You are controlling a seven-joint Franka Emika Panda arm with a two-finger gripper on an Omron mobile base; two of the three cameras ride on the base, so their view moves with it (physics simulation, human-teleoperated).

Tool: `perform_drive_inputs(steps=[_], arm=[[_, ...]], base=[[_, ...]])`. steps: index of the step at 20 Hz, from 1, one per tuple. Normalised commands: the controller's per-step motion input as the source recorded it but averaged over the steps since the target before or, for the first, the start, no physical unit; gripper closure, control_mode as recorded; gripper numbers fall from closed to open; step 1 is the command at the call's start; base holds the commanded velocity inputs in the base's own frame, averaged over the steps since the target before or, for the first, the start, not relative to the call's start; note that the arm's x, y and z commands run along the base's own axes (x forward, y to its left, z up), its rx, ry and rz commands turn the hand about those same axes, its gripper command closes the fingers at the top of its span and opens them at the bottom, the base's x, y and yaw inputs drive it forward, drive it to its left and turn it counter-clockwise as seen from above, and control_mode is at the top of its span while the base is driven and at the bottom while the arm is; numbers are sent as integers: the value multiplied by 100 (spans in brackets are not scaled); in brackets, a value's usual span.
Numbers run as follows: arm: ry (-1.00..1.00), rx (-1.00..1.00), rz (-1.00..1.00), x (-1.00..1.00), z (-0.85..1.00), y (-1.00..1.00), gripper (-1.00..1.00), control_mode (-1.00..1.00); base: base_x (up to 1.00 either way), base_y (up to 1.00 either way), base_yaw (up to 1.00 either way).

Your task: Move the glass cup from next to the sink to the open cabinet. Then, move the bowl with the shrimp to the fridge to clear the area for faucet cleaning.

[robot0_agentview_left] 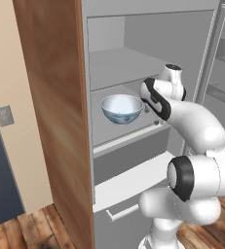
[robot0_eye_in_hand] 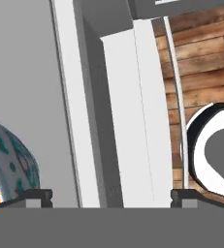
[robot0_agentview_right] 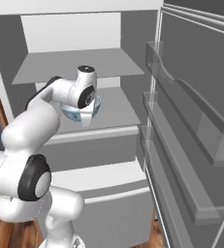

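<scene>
Pincer [robot0_eye_in_hand: 111, 196] spread wide, released and gripping nothing, just beside the bowl [robot0_agentview_left: 121, 109] on the fridge [robot0_agentview_left: 128, 63] shelf.

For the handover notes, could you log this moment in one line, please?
bowl: on fridge shelf | gripper: open, beside bowl

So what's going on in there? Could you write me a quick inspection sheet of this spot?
Surface: grey fridge shelf, bare around the bowl.
Job's things: bowl sits upright on that shelf inside the fridge; something orange shows inside it in the hand view.
Clutter: nothing seen.
Grippers: gripper open, fingers wide apart, beside the bowl, not holding it.
Cables: nothing seen.
Surroundings: fridge door racks, brown wood side panel, wood floor.
</scene>
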Motion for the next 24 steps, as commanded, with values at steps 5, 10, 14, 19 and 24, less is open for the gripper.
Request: perform_drive_inputs(steps=[5,10,14,19,24], arm=[[-16,1,-3,-100,5,-46,-100,-100],[-9,0,8,-60,0,-3,-100,100],[0,0,0,0,0,0,-100,100],[0,0,0,0,0,0,-100,100],[0,0,0,0,0,0,-100,100]], base=[[0,0,0],[-40,0,20],[-70,0,74],[-35,0,85],[-3,12,94]])
